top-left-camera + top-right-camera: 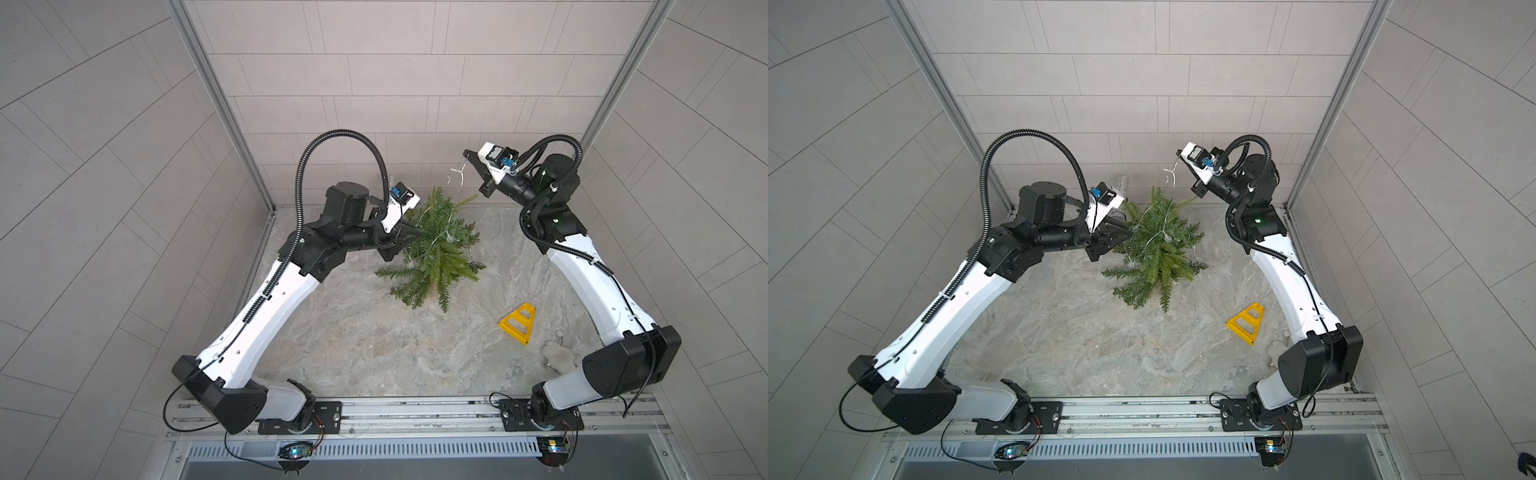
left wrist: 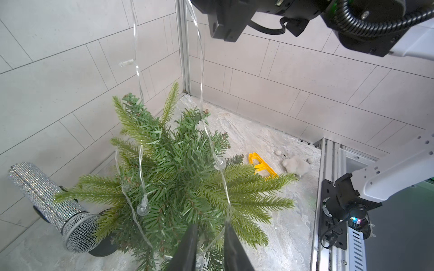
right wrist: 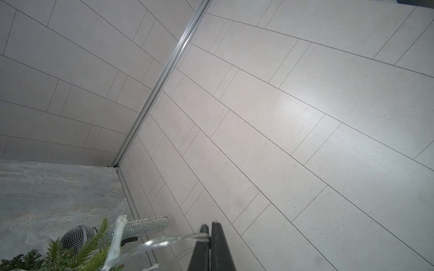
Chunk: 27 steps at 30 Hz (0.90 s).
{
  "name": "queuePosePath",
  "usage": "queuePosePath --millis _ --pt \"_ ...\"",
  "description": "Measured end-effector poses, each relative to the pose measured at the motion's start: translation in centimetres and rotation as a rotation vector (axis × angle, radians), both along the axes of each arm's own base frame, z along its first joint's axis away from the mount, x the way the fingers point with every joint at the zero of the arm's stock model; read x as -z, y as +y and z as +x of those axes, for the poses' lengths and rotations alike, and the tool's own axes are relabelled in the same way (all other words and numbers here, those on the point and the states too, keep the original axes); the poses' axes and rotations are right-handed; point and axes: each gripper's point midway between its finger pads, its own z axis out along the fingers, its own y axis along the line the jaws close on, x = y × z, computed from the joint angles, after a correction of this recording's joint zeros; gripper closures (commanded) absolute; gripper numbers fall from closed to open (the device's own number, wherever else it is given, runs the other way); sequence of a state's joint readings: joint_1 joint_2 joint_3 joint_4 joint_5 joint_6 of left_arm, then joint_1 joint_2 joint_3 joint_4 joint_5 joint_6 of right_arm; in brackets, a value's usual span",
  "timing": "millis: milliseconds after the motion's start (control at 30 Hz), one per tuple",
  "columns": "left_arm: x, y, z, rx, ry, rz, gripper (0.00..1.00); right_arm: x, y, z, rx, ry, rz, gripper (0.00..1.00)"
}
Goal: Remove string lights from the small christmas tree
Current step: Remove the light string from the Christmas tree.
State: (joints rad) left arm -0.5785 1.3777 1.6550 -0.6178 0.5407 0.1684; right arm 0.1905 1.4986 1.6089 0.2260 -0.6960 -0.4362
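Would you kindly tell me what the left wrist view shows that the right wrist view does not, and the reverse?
Only the left wrist view: the left gripper, jaws apart with a strand of the string lights passing between them, plus the yellow triangular frame and the grey plush toy. Only the right wrist view: the right gripper shut on the string lights. Both: the string lights, the small christmas tree and the glittery microphone.
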Motion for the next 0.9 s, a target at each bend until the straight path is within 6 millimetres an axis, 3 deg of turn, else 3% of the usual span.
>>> queuePosePath --millis 533,900 --pt "0.5 1.0 0.5 -0.064 -0.009 0.025 0.76 -3.6 0.6 -3.2 -0.026 -0.093 0.002 1.00" --pt "-1.0 2.3 0.2 -0.116 -0.039 0.003 0.76 -6.0 0.6 -5.6 -0.026 -0.156 -0.023 1.00"
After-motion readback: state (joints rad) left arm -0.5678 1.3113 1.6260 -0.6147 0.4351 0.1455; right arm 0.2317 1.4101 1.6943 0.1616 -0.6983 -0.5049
